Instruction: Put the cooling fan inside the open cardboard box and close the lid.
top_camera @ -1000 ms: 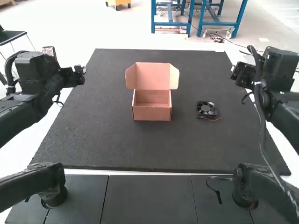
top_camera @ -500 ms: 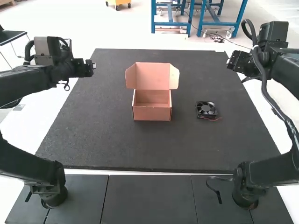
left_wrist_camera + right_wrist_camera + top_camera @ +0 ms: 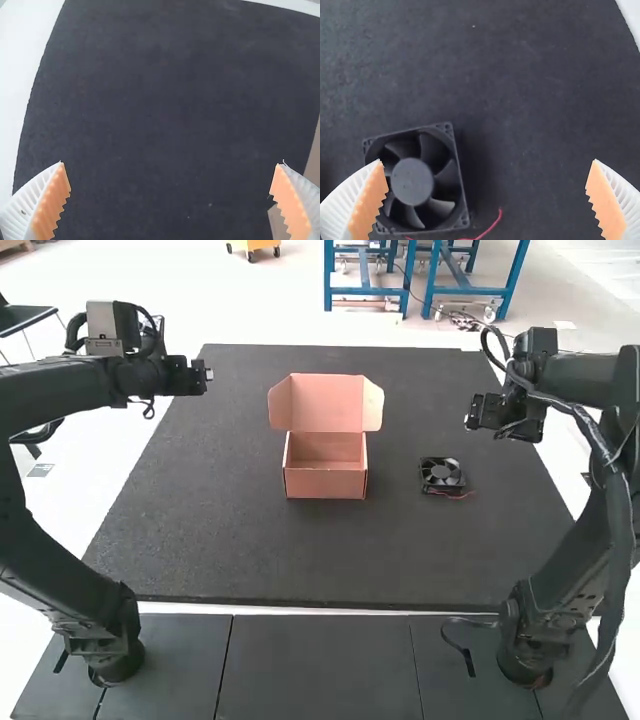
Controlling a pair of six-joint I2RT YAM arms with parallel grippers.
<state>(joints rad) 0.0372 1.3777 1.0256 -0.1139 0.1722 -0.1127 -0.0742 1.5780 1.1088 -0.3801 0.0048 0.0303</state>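
**While the cooling fan lay outside the cardboard box, nothing was gripped**

When I checked the high view, the fan lay flat on the black mat, near the box's right side. The box's lid stood up at the back. The right pincer hung above the mat just beyond the fan. The left pincer hung well apart, over the mat's far left edge.

My right wrist view gave a closer look: the fan's blades, a red wire and one orange pad overlapping the fan's corner. Both pincers gaped wide and held nothing. The left one looked down on bare mat.
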